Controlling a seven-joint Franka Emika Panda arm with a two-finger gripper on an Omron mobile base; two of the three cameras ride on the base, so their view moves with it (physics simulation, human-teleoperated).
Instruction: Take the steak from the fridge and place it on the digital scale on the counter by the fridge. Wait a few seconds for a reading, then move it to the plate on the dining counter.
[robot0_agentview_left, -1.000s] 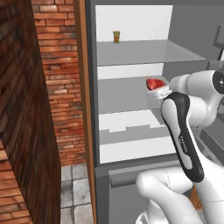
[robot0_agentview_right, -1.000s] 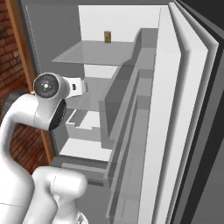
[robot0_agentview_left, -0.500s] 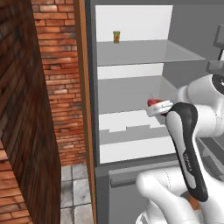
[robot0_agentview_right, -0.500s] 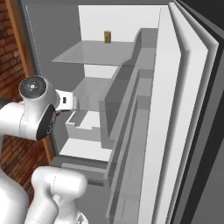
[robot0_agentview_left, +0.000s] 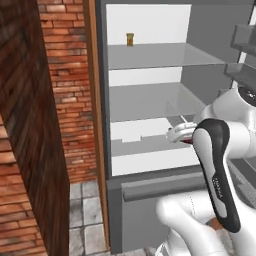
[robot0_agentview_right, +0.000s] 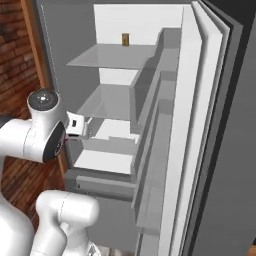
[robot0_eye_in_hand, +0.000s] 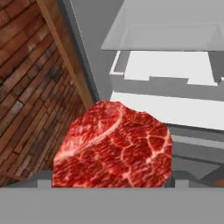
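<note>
The steak sits right against the camera in the hand view, a marbled red slab covering the lower middle of the picture and hiding the fingers, so it lies directly where they would rise. They appear clamped on the steak, which hangs in the air in front of the open fridge, clear of every shelf. In the left base view only a thin red sliver of the steak peeks out beside the white wrist, just outside the front edge of the lower shelf. In the right base view the gripper shows just to the right of the arm's dark joint, and a faint red edge shows next to it.

One steak is visible. One small yellow-orange jar stands at the back of the top shelf, well apart from the steak; it also shows in the right base view. The fridge has white inner walls and two grey shelves above a drawer, with its door swung wide at the right. A brick wall stands to the left of the fridge.
</note>
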